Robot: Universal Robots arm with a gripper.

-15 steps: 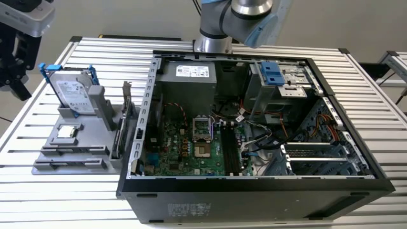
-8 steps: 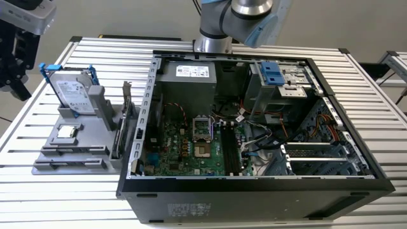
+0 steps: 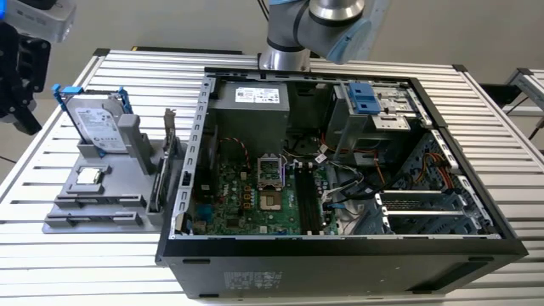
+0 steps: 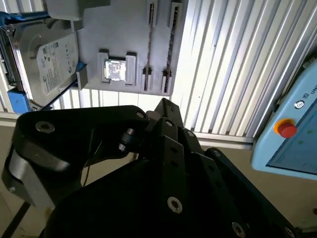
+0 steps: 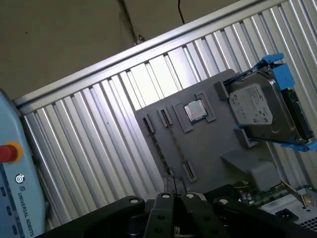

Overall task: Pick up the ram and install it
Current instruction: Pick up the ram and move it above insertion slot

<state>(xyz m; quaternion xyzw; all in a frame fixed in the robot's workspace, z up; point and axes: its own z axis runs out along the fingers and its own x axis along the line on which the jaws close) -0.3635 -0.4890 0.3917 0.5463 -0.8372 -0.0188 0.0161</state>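
The black metal claw, fingertips drawn together on nothing, is held well apart from the long, thin dark-blue ram.

You see a grey holder on the ribbed metal table. The ram stands edge-on in one slot, a processor chip just beside it, a blue-framed hard drive past that. A red-buttoned pendant sits well apart.

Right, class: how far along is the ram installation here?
Done: nothing visible. The ram stands in the grey holder beside the open case. In hand: the gripper hangs away from the holder, off the ram. Left: pickup and seating; the motherboard slots look empty.
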